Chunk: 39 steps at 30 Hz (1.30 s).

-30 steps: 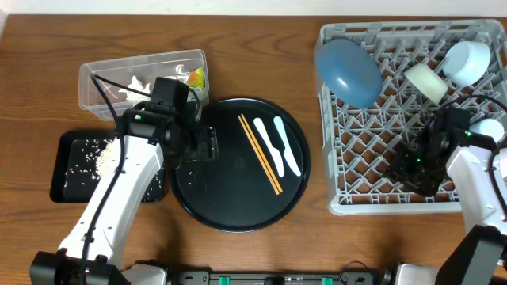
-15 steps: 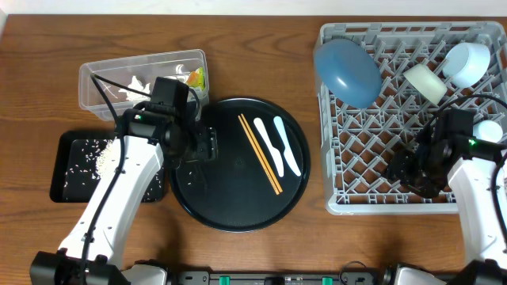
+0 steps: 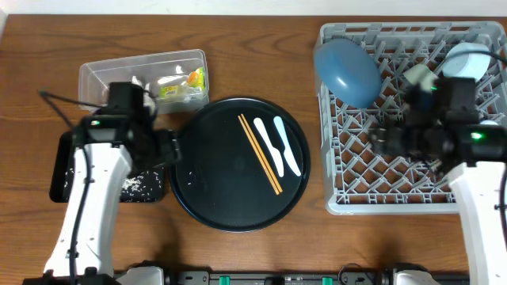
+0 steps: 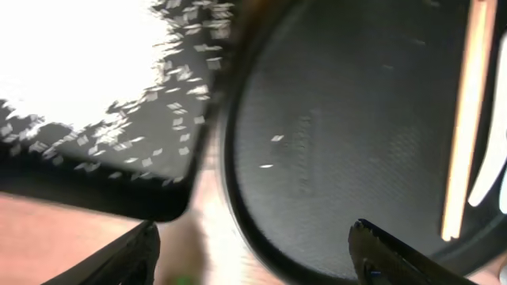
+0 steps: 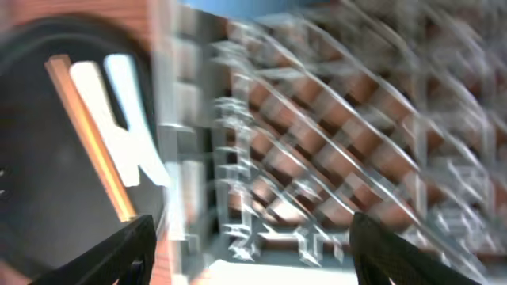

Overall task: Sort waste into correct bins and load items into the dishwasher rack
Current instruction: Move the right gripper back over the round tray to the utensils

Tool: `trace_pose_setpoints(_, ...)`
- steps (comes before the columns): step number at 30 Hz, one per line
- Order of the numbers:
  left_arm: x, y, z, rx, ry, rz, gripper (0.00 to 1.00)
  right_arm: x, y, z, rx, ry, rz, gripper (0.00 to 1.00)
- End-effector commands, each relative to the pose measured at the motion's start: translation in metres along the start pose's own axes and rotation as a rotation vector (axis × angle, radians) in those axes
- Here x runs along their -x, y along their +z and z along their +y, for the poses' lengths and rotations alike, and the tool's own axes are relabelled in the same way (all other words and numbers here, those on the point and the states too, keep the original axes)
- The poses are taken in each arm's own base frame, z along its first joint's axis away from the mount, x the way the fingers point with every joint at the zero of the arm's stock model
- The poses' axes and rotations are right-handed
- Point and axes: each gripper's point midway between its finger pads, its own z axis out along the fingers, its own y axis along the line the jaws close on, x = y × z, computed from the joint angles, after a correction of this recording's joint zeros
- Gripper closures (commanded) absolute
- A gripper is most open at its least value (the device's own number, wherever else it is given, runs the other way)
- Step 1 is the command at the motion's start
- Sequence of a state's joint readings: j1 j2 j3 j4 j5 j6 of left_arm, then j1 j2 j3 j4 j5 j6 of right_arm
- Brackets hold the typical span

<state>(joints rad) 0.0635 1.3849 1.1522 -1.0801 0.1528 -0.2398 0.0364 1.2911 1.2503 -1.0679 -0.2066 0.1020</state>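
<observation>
Two orange chopsticks (image 3: 260,153) and two white plastic utensils (image 3: 281,145) lie on the round black tray (image 3: 238,202). My left gripper (image 3: 169,149) hangs open and empty at that tray's left rim, beside the shallow black bin (image 3: 67,170) that holds rice (image 4: 95,63). The clear tub (image 3: 103,75) holds tissue scraps and a yellow-green wrapper (image 3: 194,77). Over the left part of the grey dishwasher rack (image 3: 396,204), my right gripper (image 3: 384,138) is open with nothing between its fingers. A blue bowl (image 3: 347,71) and a white bowl (image 3: 463,57) stand in the rack.
The left wrist view shows the black bin's corner (image 4: 135,182) and the round tray (image 4: 356,119) with a few loose grains on it. The right wrist view is blurred, showing rack lattice (image 5: 333,158) and the chopsticks (image 5: 91,142). Bare wood lies between tray and rack.
My left arm swung left, off the round tray toward the black bin. My right arm pulled up and back from the rack's front right, and its jaws spread wider.
</observation>
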Motion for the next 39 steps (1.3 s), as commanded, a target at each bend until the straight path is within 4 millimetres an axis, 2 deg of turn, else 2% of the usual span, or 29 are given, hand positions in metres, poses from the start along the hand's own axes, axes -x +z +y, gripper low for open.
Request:
trace_pose_setpoints(1,0.001,-0.003,0.016,0.023,-0.060,-0.002,0.22,0.003,0.001,0.045,0.074,-0.182,-0.021,0.24)
trace_pose_setpoints(4,0.001,-0.003,0.022,0.028,-0.082,0.001,0.22,-0.004,0.016,0.082,0.123,-0.291,0.004,0.25)
trace_pose_setpoints(8,0.001,-0.003,0.022,0.028,-0.083,0.001,0.22,-0.021,0.047,0.112,0.119,-0.400,0.082,0.25)
trace_pose_setpoints(14,0.001,-0.003,0.022,0.029,-0.083,0.001,0.21,-0.041,0.100,0.147,0.091,-0.528,0.154,0.26)
trace_pose_setpoints(18,0.001,-0.003,0.022,0.029,-0.083,0.001,0.21,-0.042,0.135,0.165,0.080,-0.575,0.137,0.26)
trace_pose_setpoints(22,0.001,-0.003,0.022,0.028,-0.083,0.002,0.21,-0.039,0.164,0.176,0.048,-0.608,0.100,0.27)
trace_pose_setpoints(29,0.001,-0.003,0.021,0.025,-0.083,0.003,0.21,-0.038,0.209,0.181,0.036,-0.615,0.079,0.29)
trace_pose_setpoints(36,0.001,-0.003,0.021,0.026,-0.083,0.003,0.21,-0.051,0.233,0.174,0.011,-0.620,0.126,0.35)
trace_pose_setpoints(39,0.001,-0.003,0.021,0.025,-0.083,0.003,0.21,-0.057,0.240,0.169,-0.001,-0.620,0.148,0.40)
